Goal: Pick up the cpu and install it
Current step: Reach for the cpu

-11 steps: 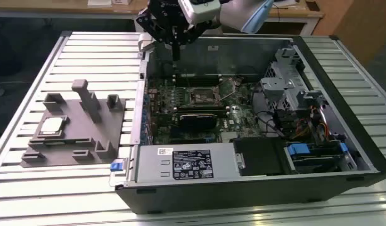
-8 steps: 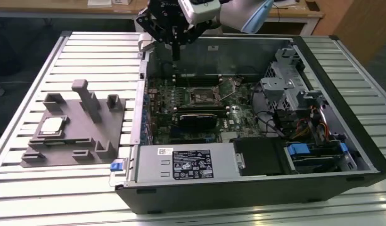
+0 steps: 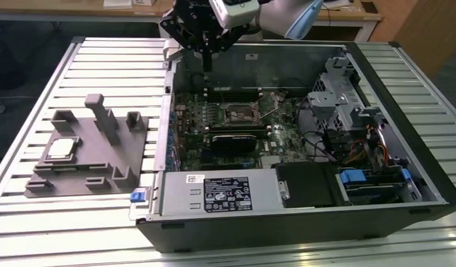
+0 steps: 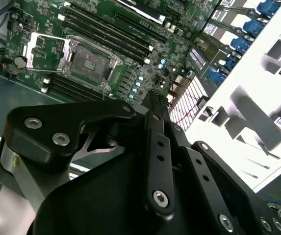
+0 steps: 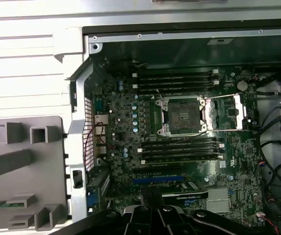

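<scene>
End effector closed, empty, above case; cpu on tray.

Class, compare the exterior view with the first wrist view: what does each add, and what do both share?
Exterior view adds the cpu, lying on the grey tray, and the labelled power supply. First wrist view adds the round coin battery on the motherboard. Both share the open socket, the grey tray and the memory slots.

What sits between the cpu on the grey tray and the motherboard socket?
In the exterior view, the cpu and the socket are separated by the grey tray's upright blocks and the open computer case's metal wall.
</scene>
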{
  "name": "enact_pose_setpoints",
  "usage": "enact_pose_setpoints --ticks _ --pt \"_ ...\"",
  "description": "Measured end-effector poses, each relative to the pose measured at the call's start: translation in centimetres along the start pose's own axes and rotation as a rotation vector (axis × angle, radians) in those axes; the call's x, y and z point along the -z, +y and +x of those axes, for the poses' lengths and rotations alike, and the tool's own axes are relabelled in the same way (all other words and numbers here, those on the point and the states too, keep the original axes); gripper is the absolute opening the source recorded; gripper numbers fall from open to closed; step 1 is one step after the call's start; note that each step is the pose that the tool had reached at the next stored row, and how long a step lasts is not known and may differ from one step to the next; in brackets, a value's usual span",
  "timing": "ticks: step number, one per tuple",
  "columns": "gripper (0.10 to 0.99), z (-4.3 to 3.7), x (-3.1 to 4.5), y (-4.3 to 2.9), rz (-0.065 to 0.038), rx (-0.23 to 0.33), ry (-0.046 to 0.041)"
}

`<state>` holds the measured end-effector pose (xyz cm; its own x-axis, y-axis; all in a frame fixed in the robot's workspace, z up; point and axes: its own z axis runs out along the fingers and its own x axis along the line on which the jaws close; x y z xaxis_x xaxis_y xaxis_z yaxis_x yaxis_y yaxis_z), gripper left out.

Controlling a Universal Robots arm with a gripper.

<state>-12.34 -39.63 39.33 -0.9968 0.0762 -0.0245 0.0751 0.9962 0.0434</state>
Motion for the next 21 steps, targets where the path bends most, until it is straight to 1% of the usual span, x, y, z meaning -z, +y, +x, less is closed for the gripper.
enact_pose_setpoints --ticks 4,7,15,21 --pt "0.106 0.37 0.01 -0.03 0.0 0.0 0.0" --pt "0.106 0.85 0.02 -0.07 0.0 0.0 -0.0006" --pt "0.106 2.56 0.07 -0.19 0.0 0.0 -0.0036" --pt "0.106 3.9 0.11 -0.3 0.0 0.0 -0.0042"
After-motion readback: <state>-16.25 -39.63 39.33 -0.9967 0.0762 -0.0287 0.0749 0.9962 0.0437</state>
